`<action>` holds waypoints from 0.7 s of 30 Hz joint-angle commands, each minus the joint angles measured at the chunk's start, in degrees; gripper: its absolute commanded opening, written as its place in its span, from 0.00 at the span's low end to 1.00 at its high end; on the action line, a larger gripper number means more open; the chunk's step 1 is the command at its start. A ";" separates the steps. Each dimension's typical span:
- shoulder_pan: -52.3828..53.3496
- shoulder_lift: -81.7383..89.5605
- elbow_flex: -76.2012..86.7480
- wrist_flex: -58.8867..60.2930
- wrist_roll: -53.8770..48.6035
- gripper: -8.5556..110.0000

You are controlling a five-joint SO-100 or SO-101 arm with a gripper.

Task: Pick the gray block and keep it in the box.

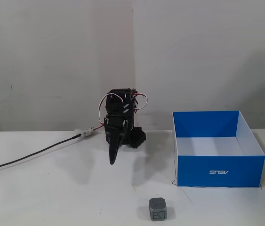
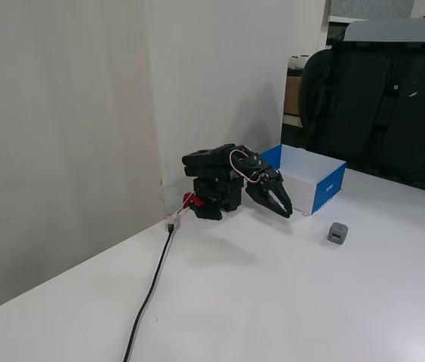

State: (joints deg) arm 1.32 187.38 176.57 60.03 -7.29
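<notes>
The gray block [image 1: 158, 209] is a small dark cube on the white table near the front edge, and it also shows in the other fixed view [image 2: 338, 233]. The blue box [image 1: 219, 172] stands open to the right of the arm, white inside, and looks empty; it also shows behind the gripper [image 2: 327, 187]. My gripper [image 1: 112, 161] is folded at the arm's base, pointing mostly forward just above the table with its jaws together and holding nothing; it also shows in the side view [image 2: 287, 213]. It is well back and left of the block.
A black cable [image 1: 33, 154] runs from the arm's base across the table to the left. A wall stands right behind the arm. Black chairs [image 2: 393, 105] stand beyond the table's far side.
</notes>
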 commanded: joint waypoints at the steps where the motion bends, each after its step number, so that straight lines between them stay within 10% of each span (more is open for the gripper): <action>1: -0.09 9.05 -0.97 -1.58 -0.26 0.07; 13: -8.35 6.77 -15.91 5.71 1.05 0.07; 21: -15.12 -28.21 -37.44 8.26 2.37 0.07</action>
State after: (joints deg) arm -12.66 163.30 145.81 68.12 -5.01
